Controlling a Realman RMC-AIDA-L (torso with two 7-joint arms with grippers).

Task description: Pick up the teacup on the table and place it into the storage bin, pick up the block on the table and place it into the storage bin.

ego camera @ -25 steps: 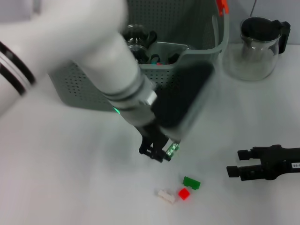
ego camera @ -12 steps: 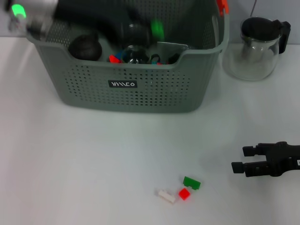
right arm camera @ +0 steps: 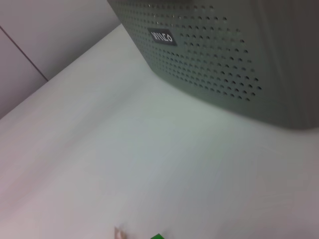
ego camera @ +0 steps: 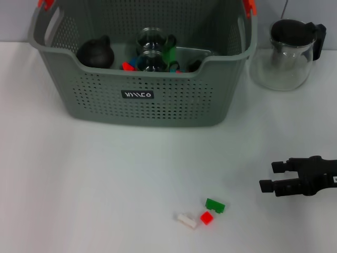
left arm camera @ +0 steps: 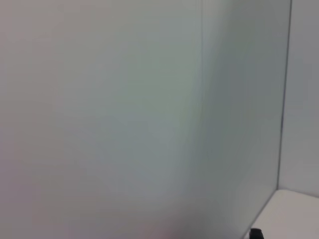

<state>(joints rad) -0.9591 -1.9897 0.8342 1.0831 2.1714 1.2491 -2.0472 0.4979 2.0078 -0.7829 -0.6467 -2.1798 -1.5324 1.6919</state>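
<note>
3 small blocks, green [ego camera: 215, 205], red [ego camera: 206, 217] and white [ego camera: 187, 220], lie close together on the worktop [ego camera: 95, 179], well in front of the storage bin [ego camera: 147, 68]. They look light, rigid and smooth, so a pinch across the flat sides suits them. The right gripper [ego camera: 268, 177] waits nearby with its jaws apart; the left gripper is out of view.

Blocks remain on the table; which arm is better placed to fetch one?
Right, probably. The right gripper hovers open just above the table just beside the green block, red block and white block. The left arm is out of the head view.
</note>
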